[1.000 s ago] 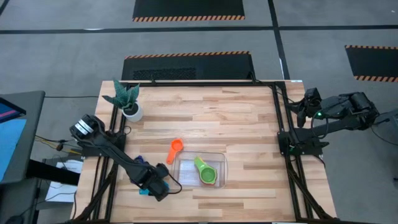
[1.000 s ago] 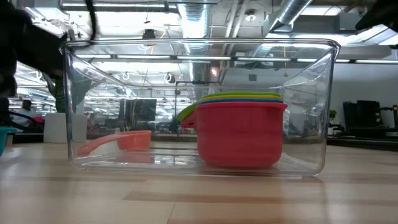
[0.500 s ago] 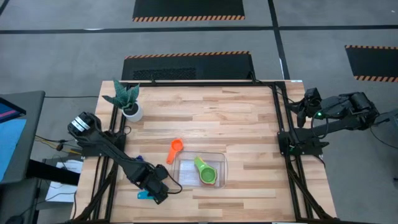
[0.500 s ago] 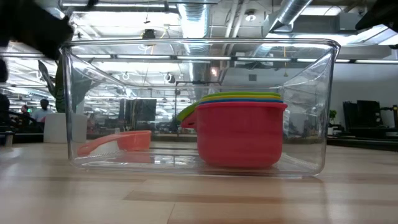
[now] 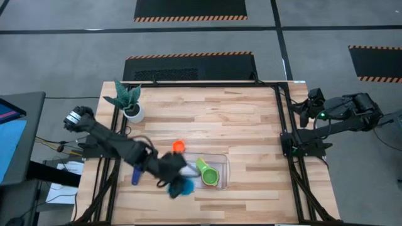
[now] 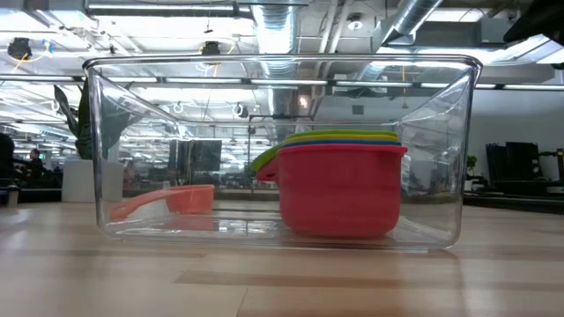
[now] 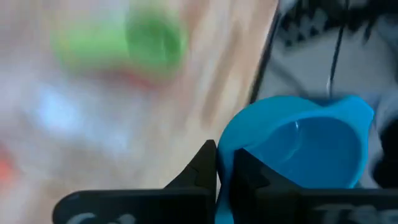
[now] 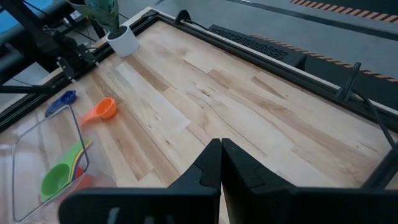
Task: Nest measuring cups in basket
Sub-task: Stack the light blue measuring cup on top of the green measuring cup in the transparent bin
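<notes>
Left claw (image 5: pixel 179 186), under my control, pinches the light blue cup (image 7: pixel 298 149) by its handle, just beside the basket (image 5: pixel 221 164) holding the nested green cup (image 5: pixel 207 176). Beyond it lie the orange cup (image 5: pixel 178 146) and navy cup (image 5: pixel 135 176). Right claw (image 8: pixel 221 163), pressed together, waits off the table (image 5: pixel 251 119).

Robotics lab on an open industrial floor.
A pale wooden table (image 5: pixel 239 119) in a black metal frame (image 5: pixel 282 125) sits on grey concrete marked with black-and-orange hazard-striped mats (image 5: pixel 190 9); exposed silver ceiling ducts (image 6: pixel 423 22) and strip lights run overhead.
</notes>
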